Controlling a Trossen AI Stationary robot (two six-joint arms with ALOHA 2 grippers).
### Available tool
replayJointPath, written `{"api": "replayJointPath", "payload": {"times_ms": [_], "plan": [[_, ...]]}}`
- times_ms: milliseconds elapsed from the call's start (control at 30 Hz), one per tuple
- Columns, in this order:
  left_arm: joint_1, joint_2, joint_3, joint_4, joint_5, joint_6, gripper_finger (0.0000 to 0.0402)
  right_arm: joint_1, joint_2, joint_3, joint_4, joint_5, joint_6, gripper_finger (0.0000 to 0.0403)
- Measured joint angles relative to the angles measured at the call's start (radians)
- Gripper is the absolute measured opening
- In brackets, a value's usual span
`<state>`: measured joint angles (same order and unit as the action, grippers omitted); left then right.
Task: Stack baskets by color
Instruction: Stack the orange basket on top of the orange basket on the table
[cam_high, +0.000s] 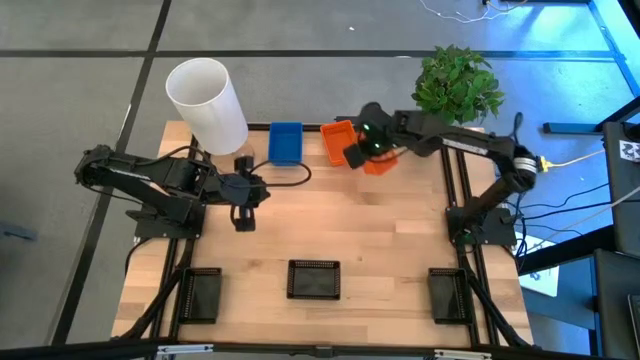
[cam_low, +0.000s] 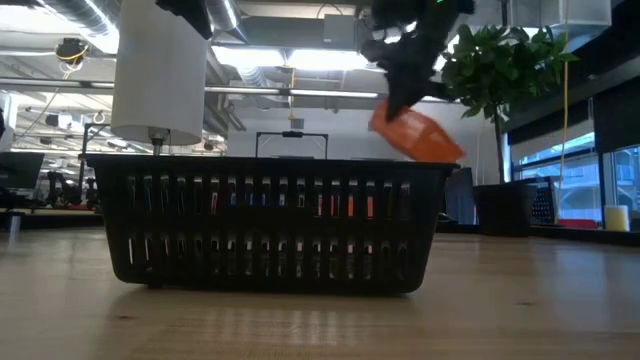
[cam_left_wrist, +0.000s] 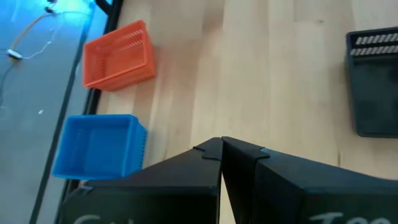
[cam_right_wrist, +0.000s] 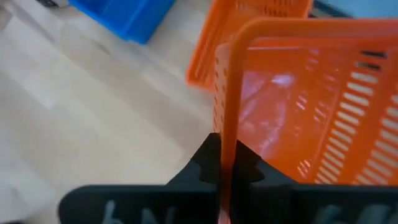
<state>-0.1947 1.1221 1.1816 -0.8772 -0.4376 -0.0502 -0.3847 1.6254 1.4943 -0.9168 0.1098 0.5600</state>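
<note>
Right end effector (cam_high: 362, 152) is clamped on the wall of an orange basket (cam_high: 378, 160), held tilted above the worktop beside a second orange basket (cam_high: 336, 141); levelling and centring are advised before nesting

Three baskets (cam_high: 314, 279) line the table's (cam_high: 380, 230) near edge; others sit at the far edge.

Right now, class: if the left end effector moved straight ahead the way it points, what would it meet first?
Probably bare table; the left end effector points between the orange basket and a black basket. Depth unclear.
</note>
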Motion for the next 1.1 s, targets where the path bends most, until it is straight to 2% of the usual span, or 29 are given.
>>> {"api": "replayJointPath", "payload": {"times_ms": [133, 267, 500, 767, 1100], "plan": [[0.001, 0.000, 0.000, 0.009, -0.038, 0.000, 0.0000, -0.046, 0.127, 0.141, -0.001, -0.056, -0.075, 0.0001], [0.001, 0.000, 0.000, 0.024, -0.047, 0.000, 0.0000, -0.083, 0.268, 0.317, -0.011, -0.068, -0.150, 0.0000], [0.001, 0.000, 0.000, 0.038, -0.052, -0.001, 0.0000, -0.135, 0.474, 0.563, -0.155, -0.096, -0.203, 0.0000], [0.001, 0.000, 0.000, 0.042, -0.053, -0.002, 0.0000, -0.143, 0.598, 0.615, -0.192, -0.141, -0.220, 0.0000], [0.001, 0.000, 0.000, 0.041, -0.053, -0.001, 0.0000, -0.148, 0.617, 0.617, -0.187, -0.139, -0.224, 0.0014]]}}
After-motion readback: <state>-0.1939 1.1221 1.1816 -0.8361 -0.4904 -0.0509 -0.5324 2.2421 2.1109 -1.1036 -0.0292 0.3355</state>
